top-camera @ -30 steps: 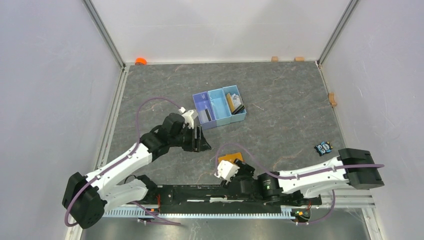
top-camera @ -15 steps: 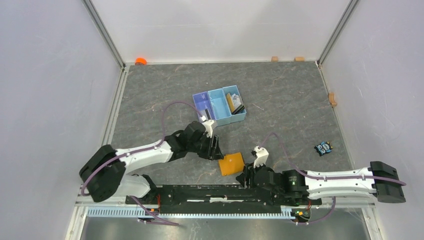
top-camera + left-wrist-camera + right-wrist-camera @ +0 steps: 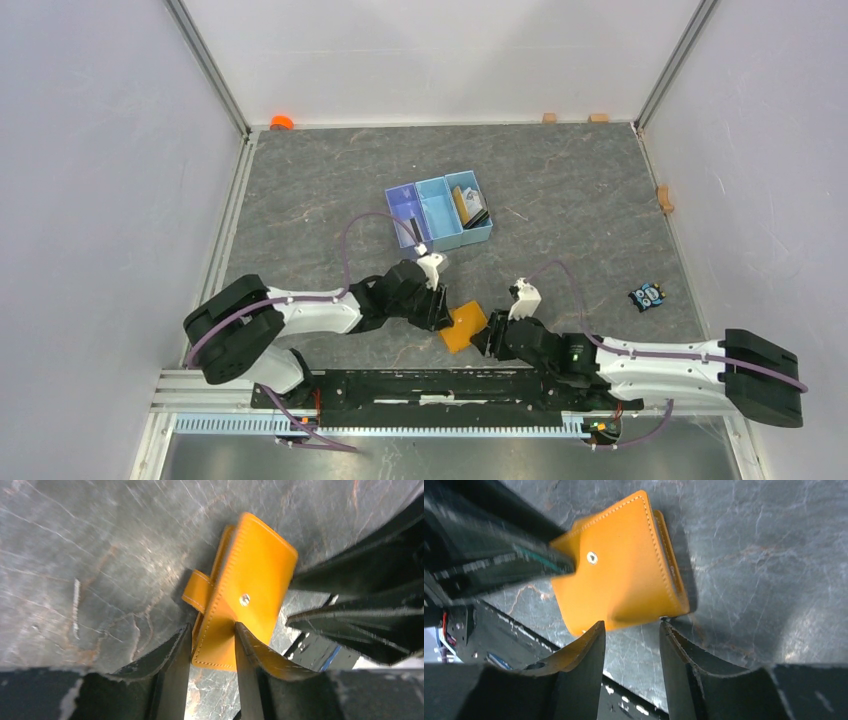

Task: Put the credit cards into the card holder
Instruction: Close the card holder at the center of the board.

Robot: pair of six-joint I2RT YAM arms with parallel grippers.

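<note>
- When seen from the top view, the job had hardly begun. The credit cards (image 3: 468,206) lay in one end box of the blue tray (image 3: 440,212), well apart from the card holder (image 3: 464,326). The holder lay on the table near the arms' bases. The left gripper (image 3: 440,312) was at one side of it and the right gripper (image 3: 484,340) at the other. Neither had a card.
- When seen from the left wrist, the card holder (image 3: 250,575) was folded shut. Its clasp tab (image 3: 197,587) stuck out loose and its snap (image 3: 244,599) was bare. The left gripper (image 3: 212,627) was partly open, with the holder's near end between its fingers. They touched it or almost did, and I could not tell if they squeezed it.
- When seen from the right wrist, the right gripper (image 3: 630,625) was partly open and held nothing. Its tips were just at the edge of the card holder (image 3: 624,580). No card showed inside the holder. I think all the real work was left: open the holder, fetch each card from the tray, and slide it in.
</note>
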